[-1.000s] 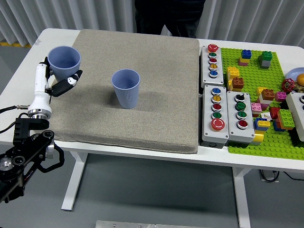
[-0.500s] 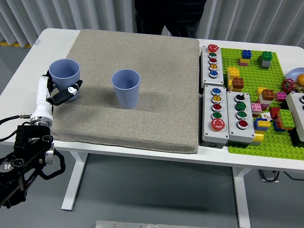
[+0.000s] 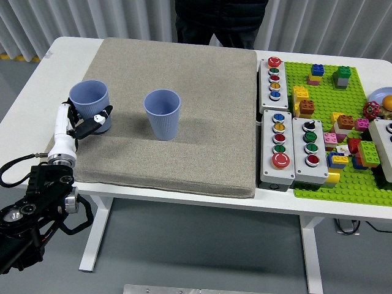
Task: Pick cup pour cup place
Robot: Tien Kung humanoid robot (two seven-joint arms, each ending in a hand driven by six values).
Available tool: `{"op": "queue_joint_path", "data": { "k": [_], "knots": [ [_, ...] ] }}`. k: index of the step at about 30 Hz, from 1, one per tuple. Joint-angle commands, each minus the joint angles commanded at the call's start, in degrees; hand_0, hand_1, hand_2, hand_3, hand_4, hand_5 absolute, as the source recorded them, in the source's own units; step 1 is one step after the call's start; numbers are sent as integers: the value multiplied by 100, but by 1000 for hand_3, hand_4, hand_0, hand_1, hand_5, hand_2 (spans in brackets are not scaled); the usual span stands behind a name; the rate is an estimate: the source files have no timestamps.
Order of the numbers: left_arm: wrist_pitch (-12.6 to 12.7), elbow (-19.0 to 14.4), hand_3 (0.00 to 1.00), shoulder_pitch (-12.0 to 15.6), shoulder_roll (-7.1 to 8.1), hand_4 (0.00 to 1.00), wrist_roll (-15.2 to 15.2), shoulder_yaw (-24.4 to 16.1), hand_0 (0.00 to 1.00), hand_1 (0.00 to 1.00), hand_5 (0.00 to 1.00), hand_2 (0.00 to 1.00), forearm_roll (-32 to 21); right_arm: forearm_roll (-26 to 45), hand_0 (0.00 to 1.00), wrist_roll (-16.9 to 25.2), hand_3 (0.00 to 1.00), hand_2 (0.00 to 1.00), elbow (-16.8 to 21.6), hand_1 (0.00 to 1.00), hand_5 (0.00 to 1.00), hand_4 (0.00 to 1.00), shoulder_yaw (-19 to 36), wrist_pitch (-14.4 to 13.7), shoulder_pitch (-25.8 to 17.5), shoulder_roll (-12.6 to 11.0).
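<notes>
We see the left hand [image 3: 82,122] with its fingers [image 3: 98,117] wrapped around 1 blue cup [image 3: 90,104], upright at the left side of the grey mat [image 3: 202,110] on the white bench [image 3: 37,79]. A 2nd blue cup [image 3: 163,114] stands upright near it, toward the mat's middle. A person [image 3: 220,18] stands at the far edge.

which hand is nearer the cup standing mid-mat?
Left. The left hand grips the other cup, just left of the middle cup. The right hand is out of view.
</notes>
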Motion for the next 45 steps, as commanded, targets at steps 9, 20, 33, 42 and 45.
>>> {"op": "queue_joint_path", "data": {
  "k": [9,20,33,42,45],
  "knots": [
    [-78,65,546,85,-60,662,-20,-9,613,573,89,567,5,-2,721,-3,628,674,0,682,309,108,3,-5,4,12],
    [-176,34,562,190,-107,677,-74,-118,625,580,94,578,109,-16,720,-9,628,673,0,682,309,108,14,2,-8,24],
    [-397,52,756,197,-101,828,14,-207,702,676,203,742,376,0,720,-9,628,673,0,682,309,108,3,8,-3,23],
    [-484,54,849,242,-103,896,50,-248,726,704,280,825,471,-31,720,-12,628,673,0,682,308,109,16,17,-30,23],
    [-508,46,849,237,-98,896,62,-262,726,704,280,825,504,-27,720,-15,628,673,0,682,308,109,11,18,-27,23]
  ]
}}
